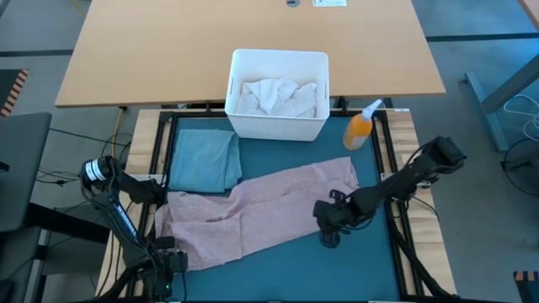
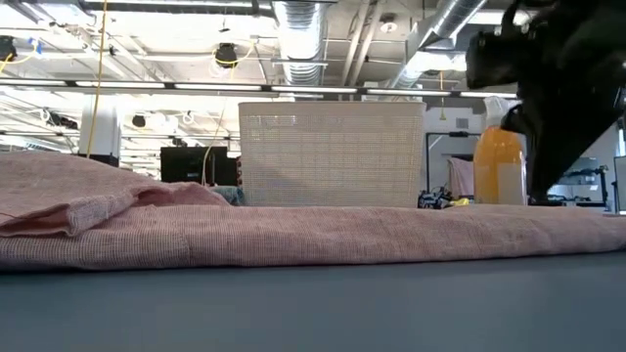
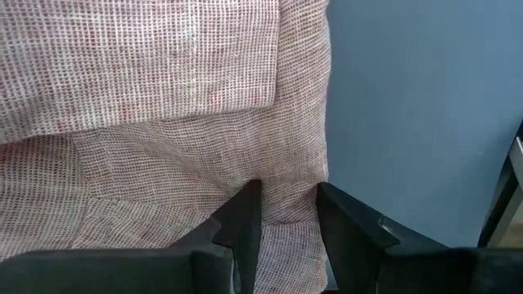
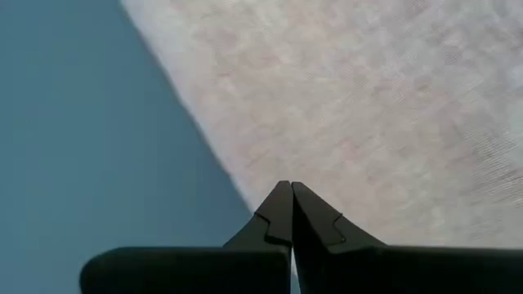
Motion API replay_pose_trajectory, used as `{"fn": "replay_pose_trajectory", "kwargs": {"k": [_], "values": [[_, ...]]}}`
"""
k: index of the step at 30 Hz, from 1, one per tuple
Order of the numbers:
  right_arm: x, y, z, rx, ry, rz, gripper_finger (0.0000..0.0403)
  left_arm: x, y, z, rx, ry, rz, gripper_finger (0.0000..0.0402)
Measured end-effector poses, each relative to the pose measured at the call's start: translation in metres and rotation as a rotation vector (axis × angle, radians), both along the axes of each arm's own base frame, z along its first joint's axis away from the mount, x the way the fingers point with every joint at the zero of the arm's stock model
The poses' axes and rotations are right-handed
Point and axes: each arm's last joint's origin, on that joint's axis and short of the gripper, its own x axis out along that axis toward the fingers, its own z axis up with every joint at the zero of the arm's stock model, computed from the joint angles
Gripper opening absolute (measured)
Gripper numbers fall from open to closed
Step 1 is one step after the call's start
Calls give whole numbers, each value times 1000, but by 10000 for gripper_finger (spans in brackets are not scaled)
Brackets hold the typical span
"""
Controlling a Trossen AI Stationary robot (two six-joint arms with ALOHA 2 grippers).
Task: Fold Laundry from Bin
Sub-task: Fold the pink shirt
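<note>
The pink towel [image 1: 261, 215] lies spread across the tabletop's blue mat [image 1: 375, 261], just in front of the bin [image 1: 278, 93], which holds white cloth [image 1: 274, 95]. The left gripper [image 3: 284, 220], jaws narrowly parted, straddles the towel's near edge; the right gripper [image 4: 291, 214], jaws closed, hovers near its right end. A shallow pinch could let the hem slip, skewing the fold.
</note>
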Motion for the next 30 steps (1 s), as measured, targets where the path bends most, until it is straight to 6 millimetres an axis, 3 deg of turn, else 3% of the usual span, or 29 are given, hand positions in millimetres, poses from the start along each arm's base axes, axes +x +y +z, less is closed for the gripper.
{"fn": "replay_pose_trajectory", "kwargs": {"k": [9, 14, 21, 27, 30], "values": [[-24, -11, -43, 17, 78, -103, 20, 0, 0, 0, -3, 11, 0, 112], [-33, -11, -53, 83, 118, -145, 20, -2, -1, 0, -15, 41, 8, 112], [-31, -4, -47, 182, 175, -77, 20, -2, -1, 0, -16, 43, 6, 112], [-22, -12, -17, 72, 134, -76, 20, -3, -1, 0, -32, 79, -16, 112], [-32, -12, -6, 52, 155, -101, 20, -3, -1, 0, -38, 95, -17, 112]]}}
